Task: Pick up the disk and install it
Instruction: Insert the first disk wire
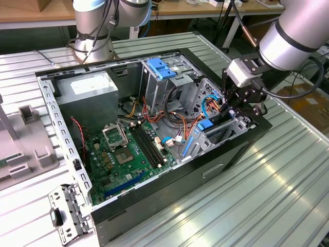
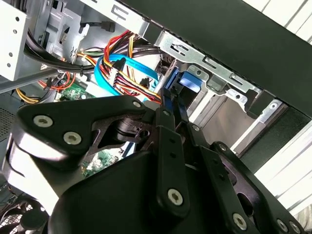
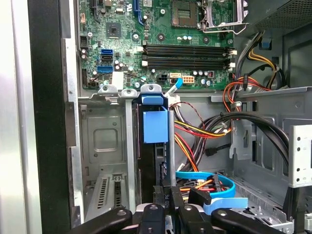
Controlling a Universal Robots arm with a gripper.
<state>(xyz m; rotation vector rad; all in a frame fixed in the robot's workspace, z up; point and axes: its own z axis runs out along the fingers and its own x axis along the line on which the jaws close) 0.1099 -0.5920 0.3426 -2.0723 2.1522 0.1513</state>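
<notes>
Claw (image 1: 237,110) is down inside the open PC case (image 1: 154,206), at the drive cage (image 1: 216,136) by the case's front corner. Fingers look pinched nearly together on something thin standing on edge — most likely the disk (image 3: 156,127), seen edge-on with its blue carrier tab straight ahead of the claw in the first wrist view. The disk sits in the cage slot, between metal bay walls, apparently mostly seated; cannot tell if fully home.

Risks, as judged from here:
- Cable bundle (image 3: 200,131) of orange, red, yellow and black leads, plus a blue flat data cable (image 3: 214,192), lie just beside the claw — fingers or the disk could snag or pinch them.
- Disk tilted in the slot would jam its rails against the cage walls; pushing harder could bend the thin sheet metal.
- Motherboard (image 1: 123,154) lies beyond the cage — a slip forward could strike it.
</notes>
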